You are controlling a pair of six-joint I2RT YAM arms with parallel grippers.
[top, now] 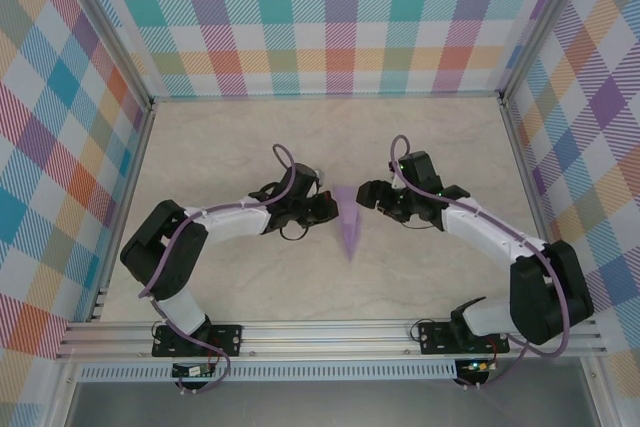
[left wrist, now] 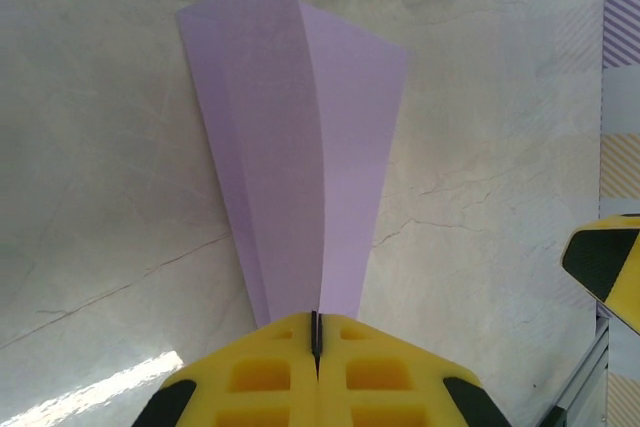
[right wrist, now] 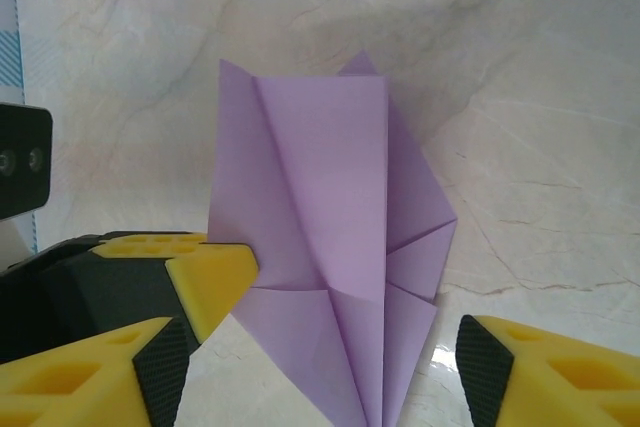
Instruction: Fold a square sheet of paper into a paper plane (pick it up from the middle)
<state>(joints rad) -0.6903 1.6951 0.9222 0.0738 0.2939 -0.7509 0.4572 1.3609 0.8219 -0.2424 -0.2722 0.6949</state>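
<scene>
The left pincer (top: 323, 209) is clamped on the left edge of the plane (top: 349, 222), which sits mid-tabletop (top: 220, 147) between the two arms with its point toward the near side. The right pincer (top: 368, 195), just to the plane's right, has its jaws well apart and grips nothing. The left wrist view shows the left pincer (left wrist: 315, 335) pressed together with the plane (left wrist: 300, 147) fanning out from the seam, while the right wrist view shows the right pincer (right wrist: 322, 372) straddling the plane (right wrist: 330, 237) with a gap on both sides, and the plane's layered creases.
</scene>
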